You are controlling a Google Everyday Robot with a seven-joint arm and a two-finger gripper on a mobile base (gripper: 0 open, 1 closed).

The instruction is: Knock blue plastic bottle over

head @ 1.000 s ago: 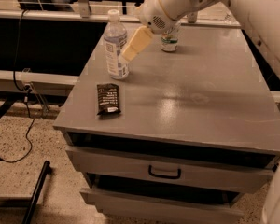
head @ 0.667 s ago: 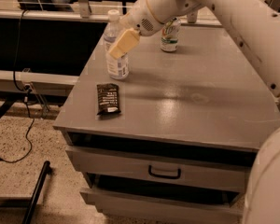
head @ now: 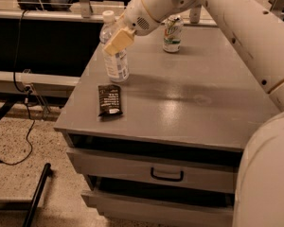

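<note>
Our cream-tipped gripper [head: 118,40] sits against the upper half of the tall clear bluish plastic bottle [head: 117,66], which stands upright; its opening we cannot tell. Toppled leftward, the bottle may roll off the grey cabinet top [head: 189,103], whose edge is near.

Found the blue plastic bottle's [head: 116,66] upper half masked by the gripper [head: 118,41] before it; arm [head: 236,22] cropped at right edge.

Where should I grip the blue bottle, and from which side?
Probably its mid-body, coming level from the right: the blue plastic bottle stands roughly upright near the table's left edge, and the gripper sits by its upper part on that side.
</note>
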